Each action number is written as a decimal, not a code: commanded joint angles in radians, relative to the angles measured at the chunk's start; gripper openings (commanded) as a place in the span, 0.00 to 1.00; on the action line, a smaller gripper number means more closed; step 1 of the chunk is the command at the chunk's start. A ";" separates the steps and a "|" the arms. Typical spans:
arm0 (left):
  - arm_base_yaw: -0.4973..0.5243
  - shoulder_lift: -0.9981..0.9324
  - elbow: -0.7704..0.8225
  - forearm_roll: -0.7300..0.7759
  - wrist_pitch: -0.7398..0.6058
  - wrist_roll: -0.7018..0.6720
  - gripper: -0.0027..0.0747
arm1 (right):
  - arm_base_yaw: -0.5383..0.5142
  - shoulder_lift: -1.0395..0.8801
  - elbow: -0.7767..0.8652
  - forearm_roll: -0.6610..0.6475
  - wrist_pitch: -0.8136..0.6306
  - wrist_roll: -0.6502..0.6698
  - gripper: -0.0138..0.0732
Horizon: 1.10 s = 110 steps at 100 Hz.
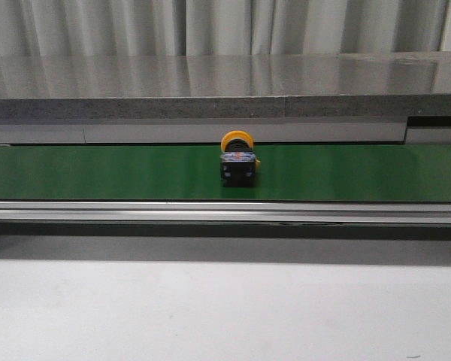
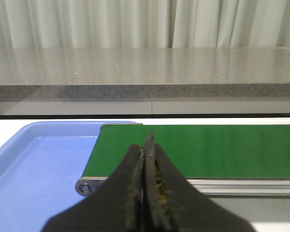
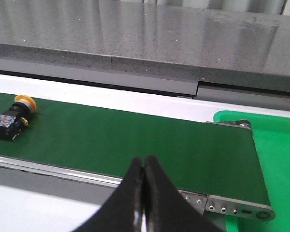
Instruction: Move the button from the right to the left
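Yellow-orange cap on a black boxy body, so the button [image 1: 237, 161] looks like hard plastic: stiff, fairly light, nothing to crush. Sits around the middle of the green belt [image 1: 98, 173] in the front view, lying on its side with the cap pointing to 12 o'clock, away from the camera. In the right wrist view shows up at roughly 9 o'clock [image 3: 10, 118], well apart from the fingertips. Probably best grabbed across the flat black sides of the body, not the round cap, which seems likely to slip or roll out of a pinch. Might skid a bit on the belt if nudged, just a guess. Right gripper [image 3: 144, 193] with fingers pressed together, nothing between them, touching nothing, hanging over the near belt edge by the green tray [image 3: 280, 145]. Left gripper [image 2: 146, 193] same deal, fingers clenched on nothing, pointed at the belt's end by the blue tray [image 2: 34, 164]. Would need opening wider than the body before any grab. No button on the left side yet, but the move seems under way.
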<state>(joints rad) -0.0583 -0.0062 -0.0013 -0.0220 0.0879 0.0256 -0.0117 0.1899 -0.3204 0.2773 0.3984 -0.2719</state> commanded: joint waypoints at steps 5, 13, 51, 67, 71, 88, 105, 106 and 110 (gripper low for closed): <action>-0.005 -0.030 0.044 -0.005 -0.081 -0.002 0.01 | 0.003 0.006 -0.024 0.012 -0.068 -0.007 0.08; -0.005 -0.030 0.044 -0.005 -0.081 -0.002 0.01 | 0.003 0.006 -0.024 0.012 -0.068 -0.007 0.08; -0.005 -0.030 0.042 -0.005 -0.111 -0.002 0.01 | 0.003 0.006 -0.024 0.012 -0.068 -0.007 0.08; -0.005 -0.030 0.027 -0.005 -0.138 -0.002 0.01 | 0.003 0.006 -0.024 0.012 -0.068 -0.007 0.08; -0.005 -0.030 0.019 -0.005 -0.132 -0.002 0.01 | 0.003 0.006 -0.024 0.012 -0.068 -0.007 0.08; -0.005 -0.026 -0.006 -0.005 -0.116 -0.002 0.01 | 0.003 0.006 -0.024 0.012 -0.069 -0.007 0.08; -0.005 0.027 -0.060 -0.024 -0.081 -0.002 0.01 | 0.003 0.006 -0.024 0.012 -0.071 -0.007 0.08; -0.005 0.030 -0.063 -0.024 -0.077 -0.002 0.01 | 0.003 0.006 -0.024 0.012 -0.071 -0.007 0.08; -0.005 0.049 -0.083 -0.024 -0.067 -0.002 0.01 | 0.003 0.006 -0.024 0.012 -0.072 -0.007 0.08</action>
<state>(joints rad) -0.0583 0.0013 -0.0222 -0.0326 0.0733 0.0256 -0.0117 0.1899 -0.3204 0.2773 0.3984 -0.2727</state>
